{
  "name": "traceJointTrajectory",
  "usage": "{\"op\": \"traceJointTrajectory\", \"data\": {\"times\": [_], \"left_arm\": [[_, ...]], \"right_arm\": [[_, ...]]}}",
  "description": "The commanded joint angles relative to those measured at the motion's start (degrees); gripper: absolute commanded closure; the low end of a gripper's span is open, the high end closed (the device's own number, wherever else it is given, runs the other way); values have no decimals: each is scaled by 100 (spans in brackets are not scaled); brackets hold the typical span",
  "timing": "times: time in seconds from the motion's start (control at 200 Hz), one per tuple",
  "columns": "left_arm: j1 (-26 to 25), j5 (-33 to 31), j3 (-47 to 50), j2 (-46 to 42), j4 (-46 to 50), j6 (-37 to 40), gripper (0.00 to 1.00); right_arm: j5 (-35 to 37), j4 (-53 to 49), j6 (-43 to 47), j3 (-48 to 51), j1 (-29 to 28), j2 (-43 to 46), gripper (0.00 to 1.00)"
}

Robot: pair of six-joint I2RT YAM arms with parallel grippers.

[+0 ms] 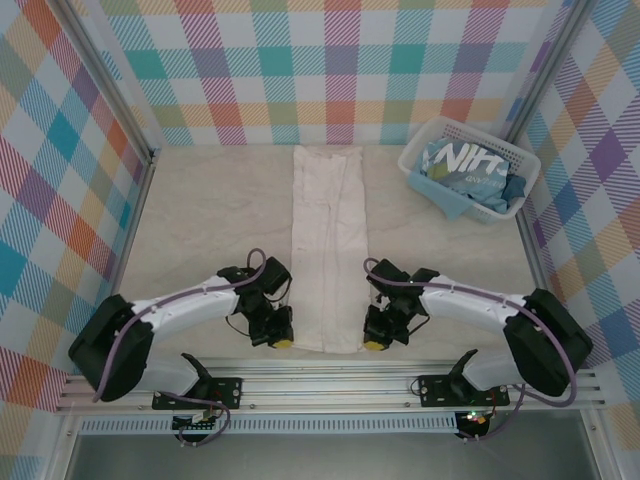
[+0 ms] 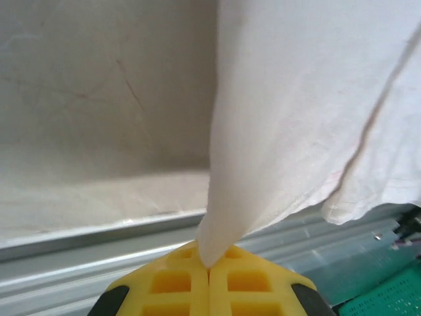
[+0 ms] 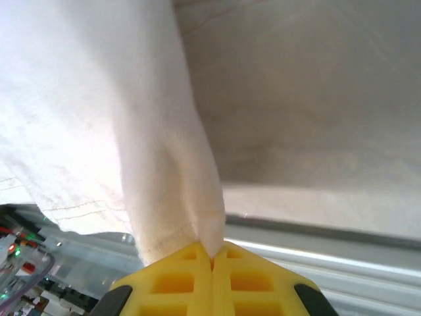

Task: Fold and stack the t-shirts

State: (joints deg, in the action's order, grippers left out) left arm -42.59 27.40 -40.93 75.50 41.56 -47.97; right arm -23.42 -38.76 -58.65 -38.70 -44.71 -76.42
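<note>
- Yellow plastic fingertips, moulded in a waffle grid, are pressed together on the left hand, pinching the near left corner of the cream-white t-shirt.
- Cloth gathers to a narrow point where it enters that pinch, then spreads into a broad, softly creased sheet with a hemmed edge off to one side.
- Beside it, the right hand has its yellow fingertips closed in the same way on the shirt's near right corner, with the fabric bunched into a rounded fold at the grip.
- Both hands sit at the near end of the shirt, one at each corner, just beyond the ribbed aluminium rail that edges the bench.
- From the hands, the cream-white t-shirt runs away as a long, narrow strip down the middle of the bench. It lies flat and slightly wrinkled, and its far end reaches close to the back wall.
- The bench top is a pale, marble-like beige, smooth and matt.
- At the far right corner stands a white slatted plastic basket, set at an angle and well apart from the strip.
- Inside the basket lies the light blue t-shirt, crumpled, with big white lettering facing up.
- Checked walls in pastel plaid close in the back and both sides.
</note>
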Motion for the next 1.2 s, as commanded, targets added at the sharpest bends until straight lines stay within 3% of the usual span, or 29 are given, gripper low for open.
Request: {"op": "traceJointTrajectory", "data": {"times": [0.0, 0.195, 0.545, 1.015, 1.195], "left_arm": [[21, -225, -397, -410, 448, -61, 100], [553, -499, -842, -79, -19, -371, 100], [1568, -932, -2438, 1279, -155, -17, 100], [2264, -1036, -4939, 3506, 13, 593, 100], [2429, -893, -5742, 4267, 32, 751, 100]], "right_arm": [[23, -587, 72, -409, 85, 301, 100], [332, -525, 120, -951, 544, 47, 100], [712, -657, 864, -2855, 1402, -1406, 100], [603, -835, 1633, -5685, 2241, -3735, 100], [549, -906, 1665, -6308, 2414, -4400, 100]]}}
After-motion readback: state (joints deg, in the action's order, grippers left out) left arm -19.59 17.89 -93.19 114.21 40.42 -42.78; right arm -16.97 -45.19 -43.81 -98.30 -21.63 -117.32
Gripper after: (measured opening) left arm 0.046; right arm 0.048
